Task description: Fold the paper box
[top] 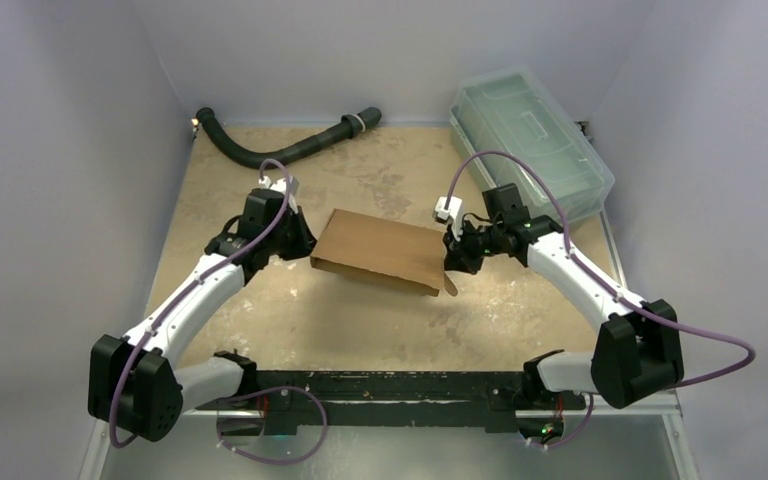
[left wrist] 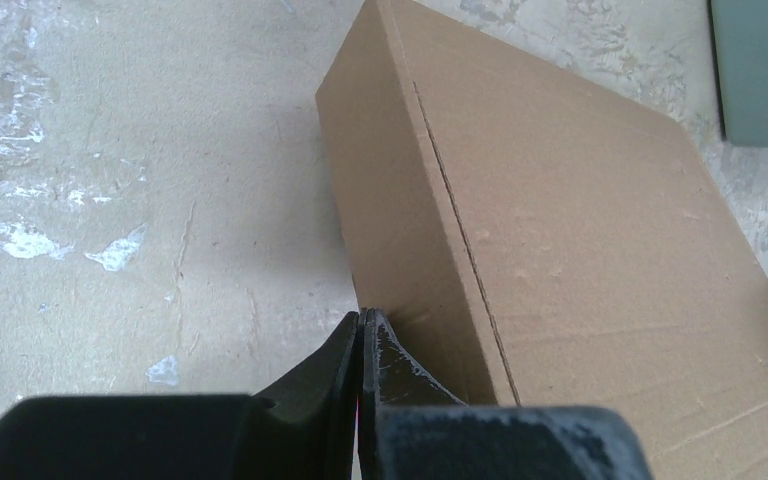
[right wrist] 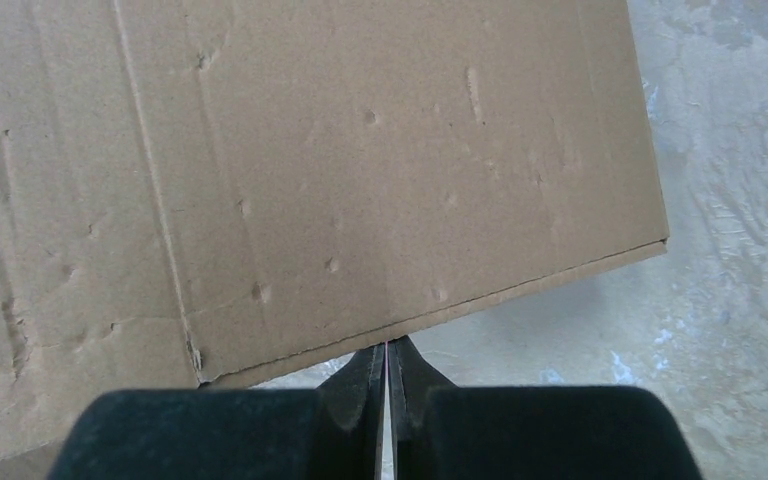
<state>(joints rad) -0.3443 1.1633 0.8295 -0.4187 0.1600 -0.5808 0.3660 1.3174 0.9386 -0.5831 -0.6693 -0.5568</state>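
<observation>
The paper box [top: 380, 250] is plain brown cardboard and is held up closed above the middle of the table. My left gripper [top: 305, 245] is at its left end. In the left wrist view that gripper [left wrist: 362, 315] is shut, its tips touching the box's [left wrist: 580, 200] short side wall. My right gripper [top: 450, 262] is at the box's right end. In the right wrist view it [right wrist: 386, 345] is shut too, its tips meeting the lower edge of the box's [right wrist: 360, 150] top panel.
A clear greenish plastic lidded bin [top: 530, 140] stands at the back right. A black corrugated hose [top: 260, 150] lies along the back left. Grey walls close in the table on three sides.
</observation>
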